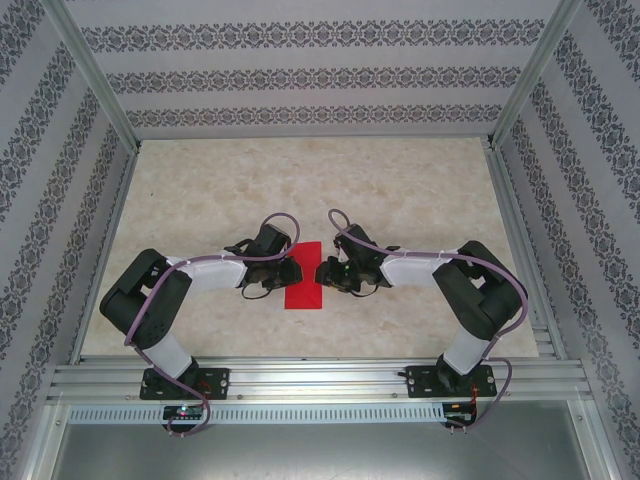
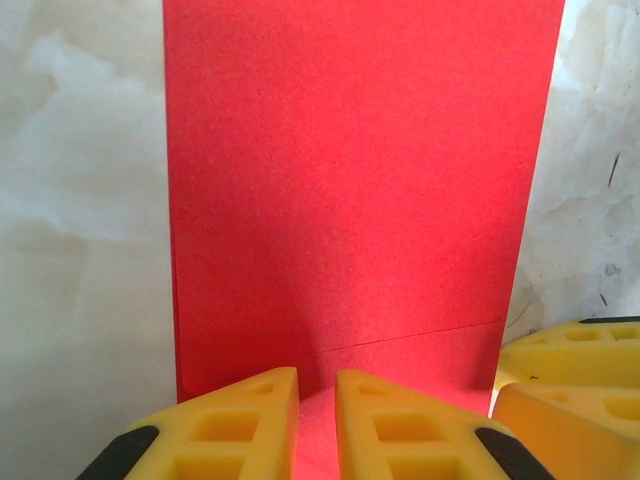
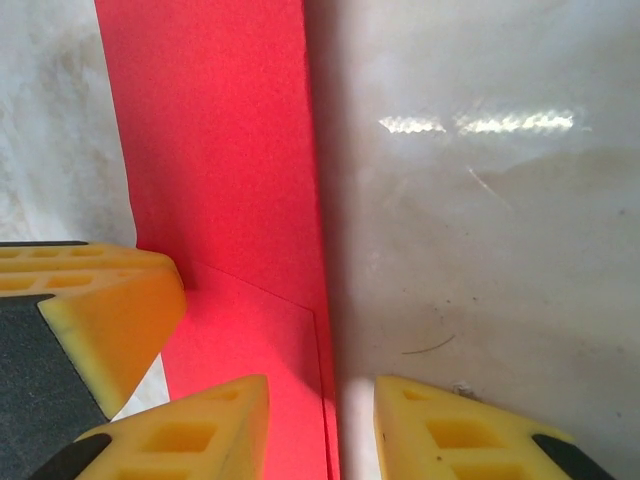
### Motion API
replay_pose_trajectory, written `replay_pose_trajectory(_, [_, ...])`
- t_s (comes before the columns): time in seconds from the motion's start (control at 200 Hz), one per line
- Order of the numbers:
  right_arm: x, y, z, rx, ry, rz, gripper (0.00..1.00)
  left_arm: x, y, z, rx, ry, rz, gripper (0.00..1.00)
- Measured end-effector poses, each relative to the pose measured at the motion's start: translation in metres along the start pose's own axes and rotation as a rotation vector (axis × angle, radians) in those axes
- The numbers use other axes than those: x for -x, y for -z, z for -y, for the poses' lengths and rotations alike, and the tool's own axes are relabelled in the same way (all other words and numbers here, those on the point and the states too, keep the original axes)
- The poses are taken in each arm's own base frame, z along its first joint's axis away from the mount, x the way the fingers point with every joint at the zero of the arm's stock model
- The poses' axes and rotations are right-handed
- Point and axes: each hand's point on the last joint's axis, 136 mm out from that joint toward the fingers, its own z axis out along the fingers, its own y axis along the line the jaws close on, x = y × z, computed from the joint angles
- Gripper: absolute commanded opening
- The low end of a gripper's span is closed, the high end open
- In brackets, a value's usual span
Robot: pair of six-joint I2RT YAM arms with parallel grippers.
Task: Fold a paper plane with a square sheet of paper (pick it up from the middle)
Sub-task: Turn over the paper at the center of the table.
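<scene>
The square sheet of paper (image 1: 305,275) is bright red and lies flat on the table, folded into an upright rectangle with a layer edge showing across it (image 2: 360,180) (image 3: 220,150). A paper plane is out of view. My left gripper (image 1: 292,270) is over the middle of the sheet's width. Its yellow fingers are almost together (image 2: 317,390), and a thin slit between them shows red paper beneath. My right gripper (image 1: 323,272) stands at the sheet's right edge with its jaws apart (image 3: 320,400), one finger over the paper and one over bare table.
The marble-look tabletop (image 1: 400,200) spreads around the sheet. Patterned walls and metal frame rails (image 1: 300,375) close it in. The right gripper's fingers (image 2: 570,365) sit close beside the left gripper's, and the left gripper's finger (image 3: 100,300) crowds the right wrist view.
</scene>
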Motion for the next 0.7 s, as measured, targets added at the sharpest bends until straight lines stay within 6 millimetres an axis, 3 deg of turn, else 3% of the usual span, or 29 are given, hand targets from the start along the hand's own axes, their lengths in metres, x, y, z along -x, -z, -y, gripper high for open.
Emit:
replay_pose_trajectory(0.17, [0.002,-0.004,-0.007,0.042,0.002,0.001,0.27,0.0,0.0,0.0,-0.002,0.0,-0.002,0.19])
replay_pose_trajectory(0.699, [0.001,-0.005,-0.018,0.116,0.019,0.001,0.31,0.001,0.004,0.003,-0.009,-0.002,0.005,0.19])
